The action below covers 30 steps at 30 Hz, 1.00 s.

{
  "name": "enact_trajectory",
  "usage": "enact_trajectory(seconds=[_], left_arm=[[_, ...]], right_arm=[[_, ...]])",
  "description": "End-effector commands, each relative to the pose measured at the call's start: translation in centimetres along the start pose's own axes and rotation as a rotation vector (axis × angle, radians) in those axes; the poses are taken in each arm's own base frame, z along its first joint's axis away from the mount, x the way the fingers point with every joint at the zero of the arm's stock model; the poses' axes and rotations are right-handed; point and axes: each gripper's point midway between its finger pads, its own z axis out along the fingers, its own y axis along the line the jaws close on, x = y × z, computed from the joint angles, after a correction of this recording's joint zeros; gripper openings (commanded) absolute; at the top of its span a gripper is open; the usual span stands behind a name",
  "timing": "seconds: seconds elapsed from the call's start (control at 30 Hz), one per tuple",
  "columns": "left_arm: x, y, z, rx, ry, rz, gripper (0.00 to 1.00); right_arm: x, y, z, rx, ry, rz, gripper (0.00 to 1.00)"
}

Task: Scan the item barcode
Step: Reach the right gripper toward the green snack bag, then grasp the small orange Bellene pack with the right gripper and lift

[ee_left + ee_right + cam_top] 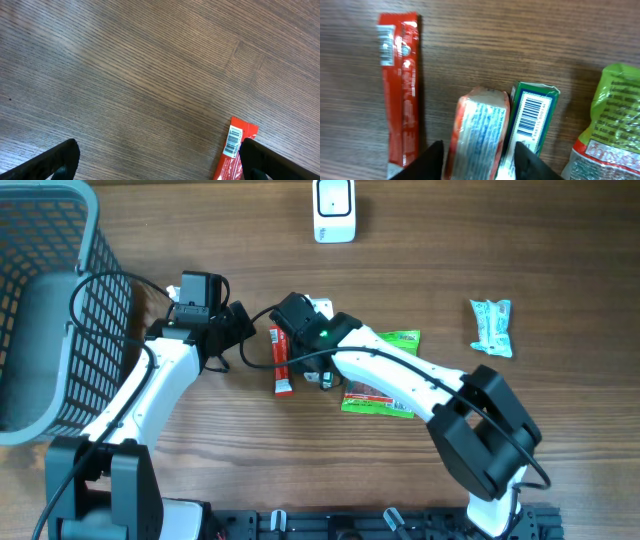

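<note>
Observed left gripper (pixel 157 150) spread wide above brown wooden table (pixel 150 75). Found orange-and-white wrapped packet (pixel 477 120) lying between red stick sachet (pixel 400 90) and green barcoded carton (pixel 532 115), straddled by right gripper (pixel 479 147); cannot tell whether clamped.

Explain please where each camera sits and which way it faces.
Overhead: above the table, looking straight down; the left arm and right arm show.
Left wrist: on the left arm, looking down at wood and the barcode end of the red stick; the open left pincer frames the bottom corners.
Right wrist: low over the table, looking down; the right pincer flanks an orange-white pack.
Shared: all three show the red stick.
</note>
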Motion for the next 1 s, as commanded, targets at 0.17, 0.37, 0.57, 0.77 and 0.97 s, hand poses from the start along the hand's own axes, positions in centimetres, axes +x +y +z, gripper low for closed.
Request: enact_trajectory(seconds=[0.17, 0.37, 0.57, 0.77, 0.97], left_arm=[[-0.2, -0.2, -0.3, 0.014, -0.002, -0.018, 1.0], [-0.2, -0.2, -0.3, 0.014, -0.002, -0.018, 1.0], [-0.2, -0.2, -0.3, 0.014, -0.002, -0.018, 1.0], [-0.1, -0.2, -0.3, 0.014, -0.002, -0.018, 1.0], [-0.1, -0.1, -0.3, 0.013, 0.0, -0.017, 1.0]], right_arm=[[-0.9, 0.5, -0.8, -0.02, -0.025, 0.012, 0.3], [-2.6, 1.1, -4.6, -0.131, -0.064, -0.012, 0.29], [-4.4, -1.3, -8.9, -0.294, -0.038, 0.009, 0.3], [-5.2, -8.2, -8.7, -0.286, 0.039, 0.07, 0.29], [-4.7, -19.7, -8.0, -0.03, 0.09, 0.228, 0.25]])
